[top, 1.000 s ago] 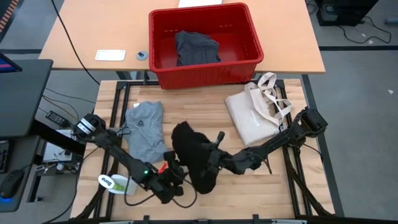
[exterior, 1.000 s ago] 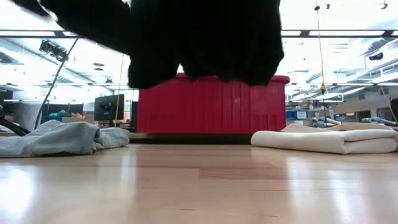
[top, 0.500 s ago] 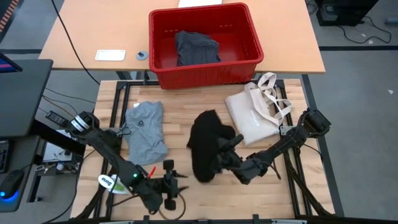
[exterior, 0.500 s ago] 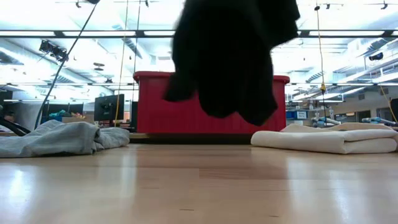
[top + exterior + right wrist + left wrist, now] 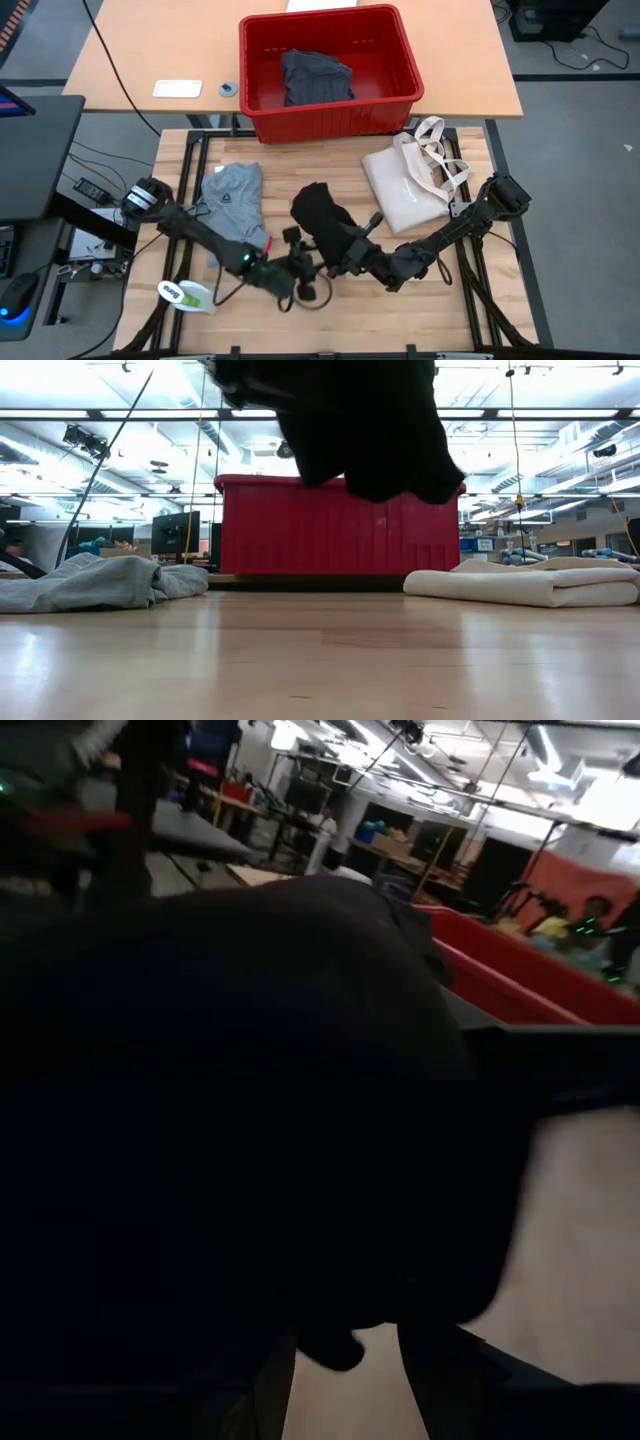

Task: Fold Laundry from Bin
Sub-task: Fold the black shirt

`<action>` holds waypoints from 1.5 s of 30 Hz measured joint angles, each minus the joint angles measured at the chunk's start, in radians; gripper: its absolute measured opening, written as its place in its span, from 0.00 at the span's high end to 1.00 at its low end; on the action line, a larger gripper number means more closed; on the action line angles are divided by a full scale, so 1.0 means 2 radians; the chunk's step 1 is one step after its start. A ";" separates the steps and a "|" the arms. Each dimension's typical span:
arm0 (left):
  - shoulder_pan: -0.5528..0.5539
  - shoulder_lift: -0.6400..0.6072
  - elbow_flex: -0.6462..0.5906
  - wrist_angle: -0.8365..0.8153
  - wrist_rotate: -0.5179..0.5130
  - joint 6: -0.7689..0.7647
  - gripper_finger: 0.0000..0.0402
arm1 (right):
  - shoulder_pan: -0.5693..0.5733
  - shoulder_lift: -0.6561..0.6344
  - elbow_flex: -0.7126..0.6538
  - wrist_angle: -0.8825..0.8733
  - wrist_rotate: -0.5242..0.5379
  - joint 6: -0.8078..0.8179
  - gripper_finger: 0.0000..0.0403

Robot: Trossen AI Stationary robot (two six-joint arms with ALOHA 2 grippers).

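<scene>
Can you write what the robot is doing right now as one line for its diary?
stage: lifting | right gripper: holding large black cloth garment above wooden table | left gripper: beside it | red plastic bin: grey cloth inside

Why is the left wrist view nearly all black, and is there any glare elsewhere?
Left wrist view: the black garment fills the lens, only a pale strip showing. Low view: the garment hangs silhouetted against bright ceiling lights, with sheen on the table. Right wrist view: soft and dim, cloth blocking the lower part.
</scene>
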 joint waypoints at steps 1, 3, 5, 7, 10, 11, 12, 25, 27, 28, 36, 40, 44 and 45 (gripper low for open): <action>0.009 0.000 0.000 0.004 0.000 0.006 0.55 | 0.001 0.000 0.000 0.004 -0.003 0.007 0.87; 0.024 0.000 0.000 0.017 0.002 0.018 0.55 | 0.003 0.000 0.000 0.014 -0.012 0.018 0.87; 0.032 0.000 0.000 0.034 0.023 0.040 0.55 | 0.008 0.000 0.000 0.024 -0.015 0.015 0.87; 0.034 0.000 0.000 0.051 0.048 0.059 0.55 | 0.013 0.000 0.000 0.027 -0.011 0.004 0.87; 0.022 0.000 0.000 0.084 0.108 0.087 0.55 | 0.023 -0.006 0.000 0.035 -0.013 -0.009 0.87; 0.015 0.000 0.000 0.097 0.137 0.095 0.55 | 0.026 -0.011 0.000 0.038 -0.022 -0.011 0.87; 0.010 0.000 0.000 0.107 0.170 0.102 0.55 | 0.028 -0.015 0.000 0.042 -0.036 -0.012 0.87; -0.063 -0.031 -0.001 0.050 0.182 0.129 0.55 | 0.043 -0.059 -0.001 0.051 0.012 -0.234 0.87; -0.068 -0.043 -0.001 0.026 0.140 0.125 0.55 | 0.036 -0.069 -0.009 0.052 0.008 -0.262 0.87; -0.070 -0.049 0.000 0.012 0.121 0.120 0.55 | 0.031 -0.075 -0.015 0.051 0.002 -0.263 0.87; -0.097 -0.113 -0.001 -0.032 0.072 0.106 0.55 | -0.058 -0.148 -0.101 -0.112 -0.140 -0.023 0.87; -0.097 -0.140 -0.001 -0.063 0.063 0.108 0.55 | -0.129 -0.169 -0.124 -0.216 -0.275 0.097 0.87; -0.081 -0.154 0.000 -0.092 0.048 0.102 0.55 | -0.214 -0.184 -0.134 -0.281 -0.439 0.137 0.87; -0.078 -0.155 0.000 -0.100 0.047 0.100 0.55 | -0.235 -0.185 -0.136 -0.282 -0.485 0.141 0.87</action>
